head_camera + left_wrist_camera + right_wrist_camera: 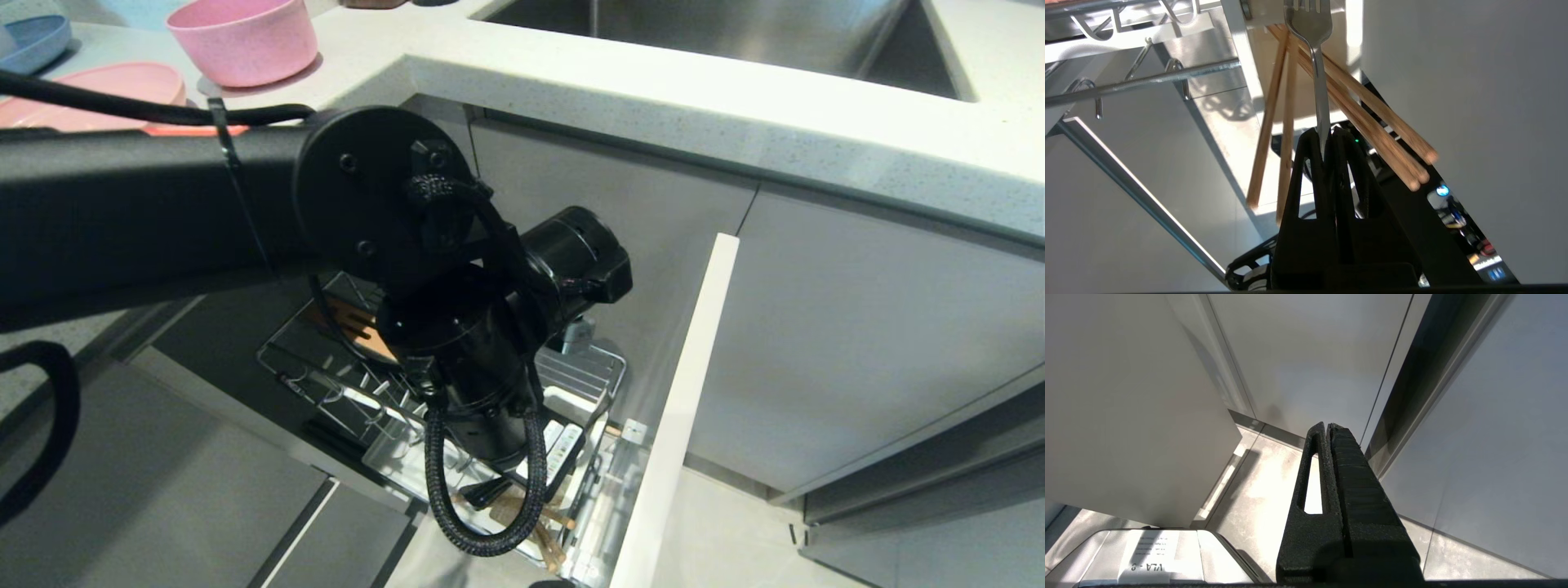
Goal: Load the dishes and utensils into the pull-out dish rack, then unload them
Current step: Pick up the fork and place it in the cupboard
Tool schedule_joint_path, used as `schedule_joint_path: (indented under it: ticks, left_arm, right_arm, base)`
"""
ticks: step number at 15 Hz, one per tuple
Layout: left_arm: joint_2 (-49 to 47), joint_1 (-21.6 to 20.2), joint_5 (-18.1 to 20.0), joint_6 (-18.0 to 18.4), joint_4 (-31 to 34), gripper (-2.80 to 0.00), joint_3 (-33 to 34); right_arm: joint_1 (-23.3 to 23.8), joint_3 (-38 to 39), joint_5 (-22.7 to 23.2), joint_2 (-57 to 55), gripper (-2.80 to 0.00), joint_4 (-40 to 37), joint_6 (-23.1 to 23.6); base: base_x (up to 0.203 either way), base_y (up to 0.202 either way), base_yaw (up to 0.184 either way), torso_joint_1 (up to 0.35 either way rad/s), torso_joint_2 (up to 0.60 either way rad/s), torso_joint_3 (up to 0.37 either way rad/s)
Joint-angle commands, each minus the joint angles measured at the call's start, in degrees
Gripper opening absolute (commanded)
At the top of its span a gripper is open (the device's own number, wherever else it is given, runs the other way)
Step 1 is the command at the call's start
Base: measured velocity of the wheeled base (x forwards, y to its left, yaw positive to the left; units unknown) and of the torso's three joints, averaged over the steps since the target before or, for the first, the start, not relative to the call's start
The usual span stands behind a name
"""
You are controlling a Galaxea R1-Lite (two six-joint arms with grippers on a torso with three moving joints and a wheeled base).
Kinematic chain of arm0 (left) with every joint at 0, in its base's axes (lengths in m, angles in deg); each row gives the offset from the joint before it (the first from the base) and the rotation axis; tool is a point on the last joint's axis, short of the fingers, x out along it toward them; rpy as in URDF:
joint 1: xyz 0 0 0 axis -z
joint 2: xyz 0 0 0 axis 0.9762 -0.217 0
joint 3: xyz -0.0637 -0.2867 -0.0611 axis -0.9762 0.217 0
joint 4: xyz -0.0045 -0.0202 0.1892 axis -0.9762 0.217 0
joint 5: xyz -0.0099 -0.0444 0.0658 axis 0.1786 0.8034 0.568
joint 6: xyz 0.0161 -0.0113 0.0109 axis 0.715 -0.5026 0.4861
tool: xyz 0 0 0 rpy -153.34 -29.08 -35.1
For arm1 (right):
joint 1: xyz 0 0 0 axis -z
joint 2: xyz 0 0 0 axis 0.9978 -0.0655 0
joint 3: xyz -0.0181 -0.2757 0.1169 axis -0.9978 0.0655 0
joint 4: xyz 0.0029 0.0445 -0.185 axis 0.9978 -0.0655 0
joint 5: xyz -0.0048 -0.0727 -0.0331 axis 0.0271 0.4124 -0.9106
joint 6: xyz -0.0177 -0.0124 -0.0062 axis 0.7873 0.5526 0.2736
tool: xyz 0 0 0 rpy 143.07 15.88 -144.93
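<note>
speckled pale stone desk (653, 90) wrapping a steel sink (735, 33), flat grey cabinet fronts below, light tiled floor (718, 539). on the desk, far left: deep round matte pink bowl (245, 41) beside flat round matte pink plate (106, 90); edge of a blue bowl (33, 41) at the corner. pulled out under the desk: chrome wire dish rack (343, 384) with prongs, tan slotted board and white caddy (563, 445), mostly hidden behind the black left arm. left tool (1327, 136) clamped shut on the handle of a slim silver metal fork (1314, 49), tines pointing away, among thin light wooden chopsticks (1363, 106) leaning in the caddy. right tool (1327, 428) closed and empty, low beside the cabinet fronts, over the floor.
</note>
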Motion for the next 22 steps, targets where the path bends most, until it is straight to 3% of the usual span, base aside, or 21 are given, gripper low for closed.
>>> schedule_joint_path:
  ticks: [1, 22]
  left_arm:
    - [-1.9, -0.1, -0.9, -0.1, 0.1, -2.8, 0.0]
    - [-7.9, -2.6, -2.2, 0.0, -6.5, -2.8, -0.1]
  right_arm:
    - [-0.1, 0.1, 0.0, 0.0, -2.8, 0.0, 0.0]
    - [0.0, 0.1, 0.0, 0.0, -2.8, 0.0, 0.0]
  base:
    - [0.0, 0.0, 0.0, 0.0, 0.0, 0.0]
    - [0.0, 0.0, 0.0, 0.0, 0.0, 0.0]
